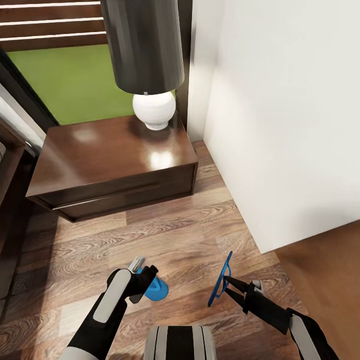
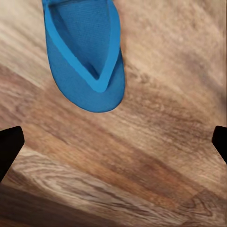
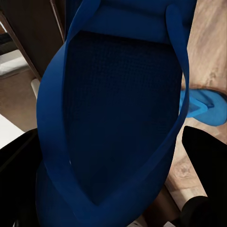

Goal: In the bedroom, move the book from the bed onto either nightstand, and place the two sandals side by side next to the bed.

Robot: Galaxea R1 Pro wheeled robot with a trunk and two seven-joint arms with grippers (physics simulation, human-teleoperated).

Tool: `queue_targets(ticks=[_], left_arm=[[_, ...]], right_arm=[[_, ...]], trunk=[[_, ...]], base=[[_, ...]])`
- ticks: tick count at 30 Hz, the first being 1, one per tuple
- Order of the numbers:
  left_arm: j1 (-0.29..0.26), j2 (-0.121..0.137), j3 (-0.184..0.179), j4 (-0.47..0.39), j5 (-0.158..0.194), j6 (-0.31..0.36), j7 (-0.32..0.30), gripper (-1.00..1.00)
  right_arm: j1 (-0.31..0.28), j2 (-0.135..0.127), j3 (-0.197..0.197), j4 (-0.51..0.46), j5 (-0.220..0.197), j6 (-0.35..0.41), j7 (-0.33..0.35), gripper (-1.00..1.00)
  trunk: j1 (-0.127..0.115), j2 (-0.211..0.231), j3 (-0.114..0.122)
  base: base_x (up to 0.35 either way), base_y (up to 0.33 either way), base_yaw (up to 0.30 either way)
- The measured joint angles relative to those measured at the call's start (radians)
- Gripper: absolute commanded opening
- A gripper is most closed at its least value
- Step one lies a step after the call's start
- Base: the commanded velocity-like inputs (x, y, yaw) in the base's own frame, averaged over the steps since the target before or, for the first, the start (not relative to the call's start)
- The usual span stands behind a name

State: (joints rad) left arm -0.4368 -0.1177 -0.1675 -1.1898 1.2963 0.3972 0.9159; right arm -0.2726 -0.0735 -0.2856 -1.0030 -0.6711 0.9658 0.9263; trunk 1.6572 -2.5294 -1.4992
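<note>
One blue sandal (image 1: 159, 290) lies flat on the wood floor, strap up, and shows sharply in the left wrist view (image 2: 85, 56). My left gripper (image 1: 144, 278) hovers just above and beside it, open, its fingertips (image 2: 9, 146) spread wide over bare floor. The second blue sandal (image 1: 220, 280) hangs on edge above the floor, with my right gripper (image 1: 228, 283) shut on it; in the right wrist view this sandal (image 3: 118, 118) looms close, and the floor sandal (image 3: 204, 107) lies beyond it. The dark brown nightstand (image 1: 100, 155) stands ahead. The book is out of view.
A lamp with a white round base (image 1: 154, 110) and a dark shade (image 1: 142, 45) stands at the nightstand's back right. A white wall (image 1: 290, 125) juts in on the right. A dark wooden frame (image 1: 10, 170) runs along the left edge. Open plank floor (image 1: 165, 235) lies between me and the nightstand.
</note>
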Motion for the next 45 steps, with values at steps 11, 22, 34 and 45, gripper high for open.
queue_targets(ticks=[11,22,34,45], left_arm=[[0.000,0.000,0.000,0.001,0.001,0.000,-0.002,1.00],[0.000,-0.001,-0.001,0.000,0.001,0.000,-0.003,1.00],[0.000,-0.001,0.000,-0.001,0.000,0.000,-0.001,1.00],[0.000,-0.001,0.000,-0.001,0.000,0.000,-0.001,1.00]], right_arm=[[0.000,-0.002,0.000,0.000,0.000,0.000,0.000,-1.00],[0.000,-0.002,0.000,0.000,0.000,0.000,0.000,-1.00],[0.000,-0.003,-0.001,0.000,0.000,-0.001,0.000,-1.00],[0.000,-0.004,-0.002,0.000,0.000,-0.001,0.000,-1.00]], trunk=[[0.000,0.000,0.000],[0.000,0.000,0.000],[0.004,-0.002,-0.031],[0.005,-0.002,-0.039]], base=[[0.061,0.000,0.000],[0.020,0.000,0.000],[0.000,0.000,0.000],[0.000,0.000,0.000]])
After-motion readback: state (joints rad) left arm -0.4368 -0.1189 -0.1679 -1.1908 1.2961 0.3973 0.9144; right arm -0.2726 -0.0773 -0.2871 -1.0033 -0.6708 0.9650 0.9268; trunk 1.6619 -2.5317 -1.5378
